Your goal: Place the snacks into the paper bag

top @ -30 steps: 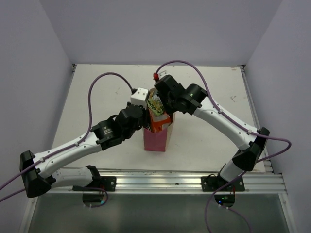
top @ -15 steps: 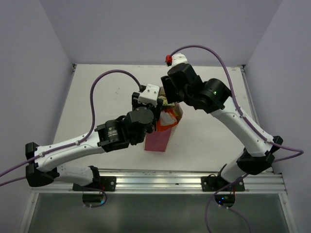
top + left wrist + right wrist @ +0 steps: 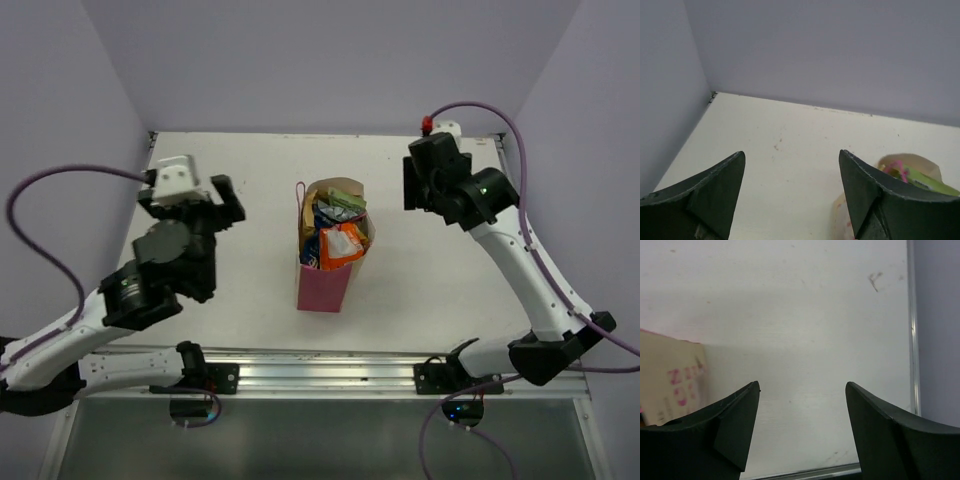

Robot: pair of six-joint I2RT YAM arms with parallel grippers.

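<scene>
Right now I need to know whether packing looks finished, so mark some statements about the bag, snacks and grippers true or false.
1. The paper bag stands upright on the table. True.
2. Several snacks sit inside the bag. True.
3. The left gripper is shut on a packet. False: it is open and holds nothing.
4. The right gripper hangs directly over the bag. False: it is open and off to the bag's side, above bare table.

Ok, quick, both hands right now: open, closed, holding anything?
Left hand: open, holding nothing.
Right hand: open, holding nothing.
</scene>
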